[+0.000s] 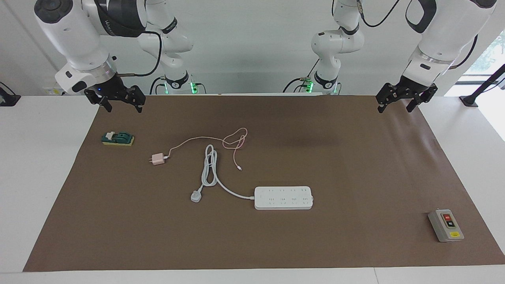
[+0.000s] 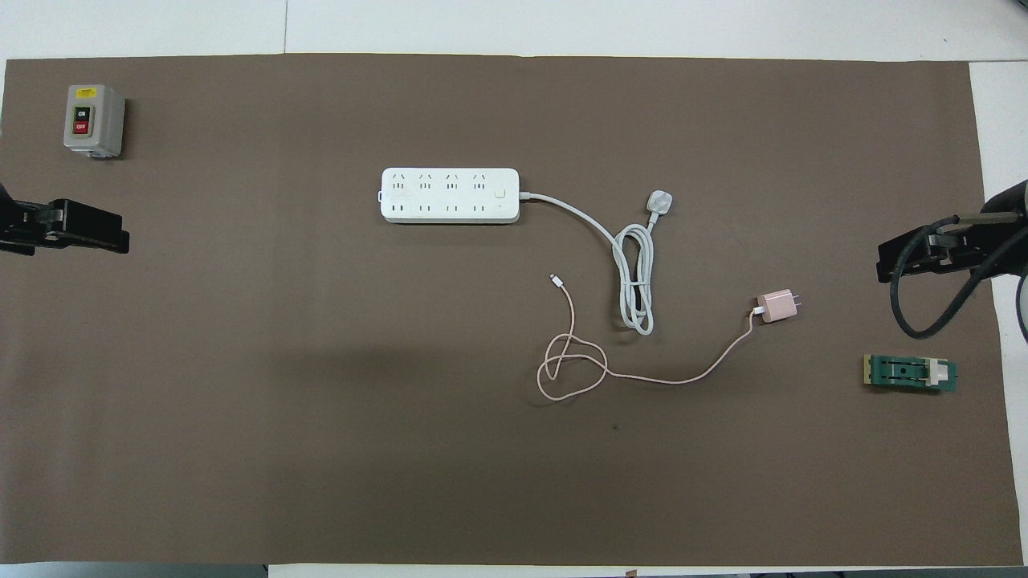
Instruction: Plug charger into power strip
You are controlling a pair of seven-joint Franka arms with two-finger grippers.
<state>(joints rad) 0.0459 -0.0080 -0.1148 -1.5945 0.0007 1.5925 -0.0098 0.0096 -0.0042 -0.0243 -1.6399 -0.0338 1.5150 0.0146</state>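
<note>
Charger (image 1: 158, 159) lies nearer robots than power strip (image 1: 283, 197).

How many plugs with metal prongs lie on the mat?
2. The pink charger lies toward the right arm's end. The white plug of the power strip lies farther from the robots, beside the strip.

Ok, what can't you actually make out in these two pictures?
- Overhead view: the left claw and right claw are cut off by the frame edges.
- Facing view: the charger prongs are too small to count.
- Both views: the power strip socket shapes and switch state are too small to read.
</note>
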